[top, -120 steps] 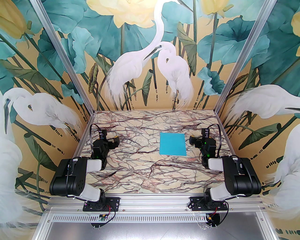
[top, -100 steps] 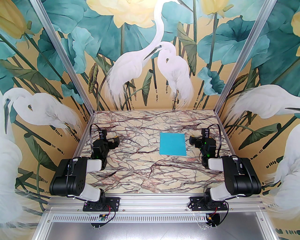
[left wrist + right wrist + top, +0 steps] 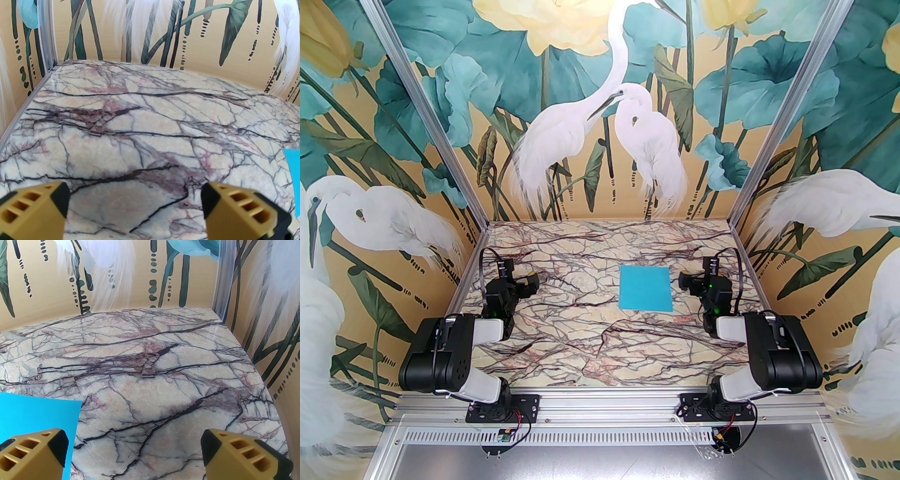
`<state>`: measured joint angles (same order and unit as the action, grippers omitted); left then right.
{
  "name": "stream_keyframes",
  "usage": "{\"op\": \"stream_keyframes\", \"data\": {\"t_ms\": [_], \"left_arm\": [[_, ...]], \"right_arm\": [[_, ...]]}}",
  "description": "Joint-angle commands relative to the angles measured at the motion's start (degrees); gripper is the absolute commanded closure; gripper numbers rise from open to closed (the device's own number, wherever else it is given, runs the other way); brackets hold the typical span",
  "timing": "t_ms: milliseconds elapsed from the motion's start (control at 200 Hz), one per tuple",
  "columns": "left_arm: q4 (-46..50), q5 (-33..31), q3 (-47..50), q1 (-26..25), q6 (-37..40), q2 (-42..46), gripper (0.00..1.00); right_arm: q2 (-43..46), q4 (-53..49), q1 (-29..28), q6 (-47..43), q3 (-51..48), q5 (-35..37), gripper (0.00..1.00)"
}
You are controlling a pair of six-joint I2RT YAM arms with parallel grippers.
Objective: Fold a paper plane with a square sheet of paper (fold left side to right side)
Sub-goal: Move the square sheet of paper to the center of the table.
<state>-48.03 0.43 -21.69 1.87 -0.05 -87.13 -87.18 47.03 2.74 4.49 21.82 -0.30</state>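
The square sheet of paper (image 3: 644, 287) lies flat and unfolded on the marble table, right of centre. Its turquoise corner shows at the lower left of the right wrist view (image 3: 39, 413) and a sliver at the right edge of the left wrist view (image 3: 293, 173). My right gripper (image 3: 685, 281) hovers just right of the sheet, open, nothing between its yellow fingers (image 3: 234, 455). My left gripper (image 3: 532, 282) sits far to the left of the sheet, open and empty, its fingers (image 3: 236, 208) spread wide. No folded plane shape is present.
The marble table (image 3: 581, 337) is boxed in by painted walls with herons and teal leaves on the left, back and right. Aluminium posts (image 3: 436, 117) stand at the back corners. Both arm bases (image 3: 501, 405) sit on the near rail.
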Motion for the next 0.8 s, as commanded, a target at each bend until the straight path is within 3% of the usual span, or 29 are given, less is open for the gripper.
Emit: {"op": "stream_keyframes", "data": {"t_ms": [0,235,295,375,490,625,720,795], "left_arm": [[-1.3,0.7,-1.3,-0.2,-0.4,-1.1,0.01],[-2.0,0.7,-0.9,-0.2,-0.4,-0.8,0.01],[1.9,-0.6,-2.3,-0.2,-1.0,1.0,0.01],[12.3,-0.6,-6.2,-0.2,-0.9,5.5,0.01],[25.7,2.7,-12.2,-0.3,-1.4,11.2,0.01],[46.8,7.6,-23.3,-0.4,-10.4,13.5,0.01],[59.7,8.4,-30.3,-1.9,-19.4,11.5,0.01],[64.6,10.2,-33.6,-6.0,-22.0,9.4,0.01]], "right_arm": [[-0.8,1.1,0.0,0.2,1.0,-0.2,0.01],[-0.8,1.2,-0.1,0.2,0.9,-0.2,0.01],[0.6,-1.1,-0.1,1.0,1.9,2.0,0.01],[5.2,-11.2,-0.1,2.5,5.1,6.0,0.01],[11.8,-27.4,-0.1,3.8,10.4,6.3,0.01],[14.5,-49.8,-0.1,10.8,20.0,6.9,0.01],[12.0,-65.4,-0.1,12.8,28.0,1.5,0.01],[9.3,-70.7,-0.3,13.9,31.7,-3.3,0.01]]}}
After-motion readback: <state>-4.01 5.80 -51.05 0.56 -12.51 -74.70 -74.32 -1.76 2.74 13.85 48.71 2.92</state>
